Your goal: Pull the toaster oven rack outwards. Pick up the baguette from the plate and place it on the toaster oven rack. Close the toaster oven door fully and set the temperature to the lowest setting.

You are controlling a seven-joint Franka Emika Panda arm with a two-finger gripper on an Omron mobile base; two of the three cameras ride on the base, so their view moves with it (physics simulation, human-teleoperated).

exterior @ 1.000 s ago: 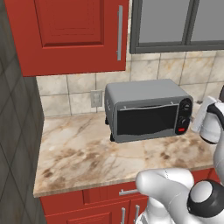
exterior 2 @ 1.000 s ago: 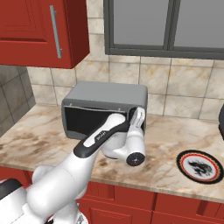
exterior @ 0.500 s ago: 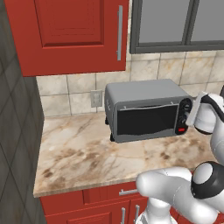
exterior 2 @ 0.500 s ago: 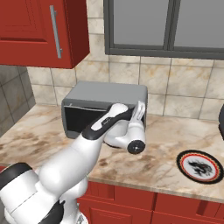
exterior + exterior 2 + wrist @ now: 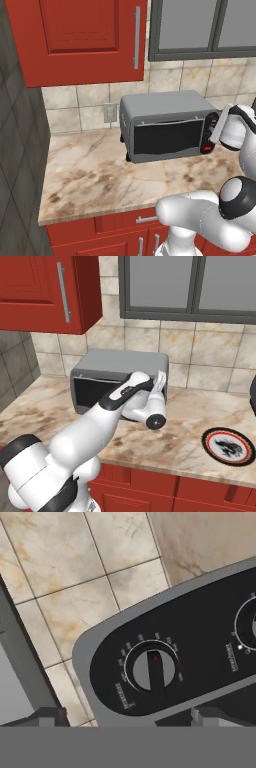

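With the toaster oven door (image 5: 168,137) seemingly shut against the front of the toaster oven (image 5: 165,125), which stands toward the back of the counter (image 5: 100,175) near the tiled wall, what remains appears to be the temperature setting. The gripper (image 5: 127,714) has its jaws standing wide apart and holds nothing; its two finger tips (image 5: 50,716) are still short of a round knob (image 5: 151,669) on the black control strip (image 5: 190,662), and are not yet closed on it. In the right base view the hand sits pressed close to the oven's right end, near the control strip. The plate (image 5: 229,445) lies bare near the front edge of the counter, so the baguette is presumably inside the oven, though the dark glass hides it. The main risk is a poor grip: if the jaws close off-centre, they could slip on the knob and turn nothing. A second knob (image 5: 250,624) sits just beside this one, and which is the temperature dial cannot be read here, so turning the wrong one is possible. Pushing in too hard could also shove the oven back.
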